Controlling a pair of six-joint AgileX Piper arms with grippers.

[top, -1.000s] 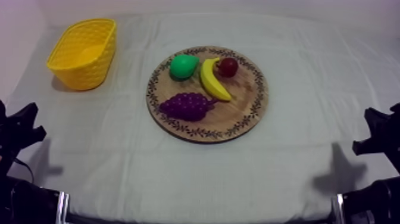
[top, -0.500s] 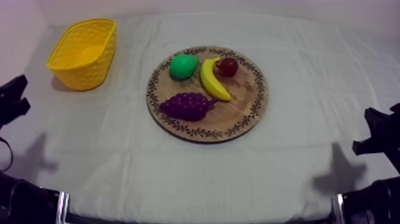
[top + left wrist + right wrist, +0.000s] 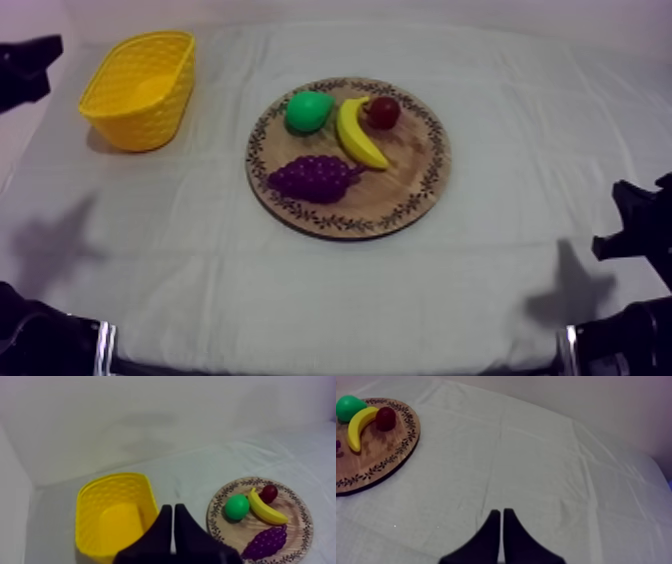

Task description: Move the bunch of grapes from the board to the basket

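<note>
Top view, items listed near to far.

1. Right gripper (image 3: 501, 512): low at the near right edge of the table, well apart from the board. Its own wrist view shows the fingers pressed together in a narrow wedge, holding nothing.
2. Cloth (image 3: 300, 290): grey-white, bare across the near half.
3. Round wooden board (image 3: 405, 175): patterned rim, mid-table.
4. Bunch of grapes (image 3: 315, 178): purple, lying on the near-left part of the board, stem end pointing right and just beside the near tip of the banana.
5. Banana (image 3: 358, 133): yellow, mid-board, running near to far.
6. Pear (image 3: 308, 111): green, far-left part of the board.
7. Small red fruit (image 3: 382, 112): far side, touching the banana's right flank.
8. Yellow basket (image 3: 140, 125): far left, empty, well apart from the board.
9. Left gripper (image 3: 173, 507): high at the far left, left of the basket. Fingers closed on each other, nothing between them.

Step in hand, as judged: the left arm's approach to the yellow basket, with the grapes not yet grasped. To pick up the grapes well, spread the fingers before descending, come down over the bunch's thick middle, and close across its short width. Keep to the left of the stem end so the banana is not nudged. Lift clear of the rim before carrying to the basket.
</note>
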